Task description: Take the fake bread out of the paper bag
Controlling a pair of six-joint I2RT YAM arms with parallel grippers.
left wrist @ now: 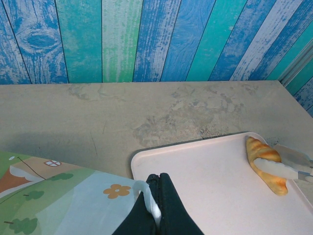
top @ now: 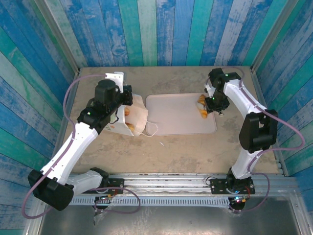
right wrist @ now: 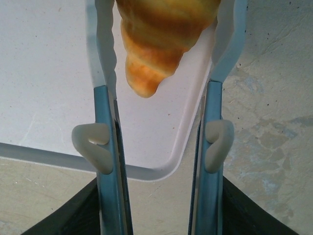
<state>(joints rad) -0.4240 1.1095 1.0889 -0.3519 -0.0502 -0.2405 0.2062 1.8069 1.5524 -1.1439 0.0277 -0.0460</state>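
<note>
Right wrist showed the right end effector (right wrist: 164, 19) half open around a croissant (right wrist: 156, 54) low over the tray (right wrist: 49, 73), at its far right corner. Nudged so near the rim, it could roll onto the table (right wrist: 264, 98). Left of the tray, the left end effector (left wrist: 152, 196) was pinched shut on the bag (left wrist: 58, 196); a slip would collapse its mouth.

No legible txt, nos., labels or brand marks are found anywhere. Paper bag (left wrist: 58, 196) is printed w/ pics only: orange flower, green trees, house shape; no lettering.
</note>
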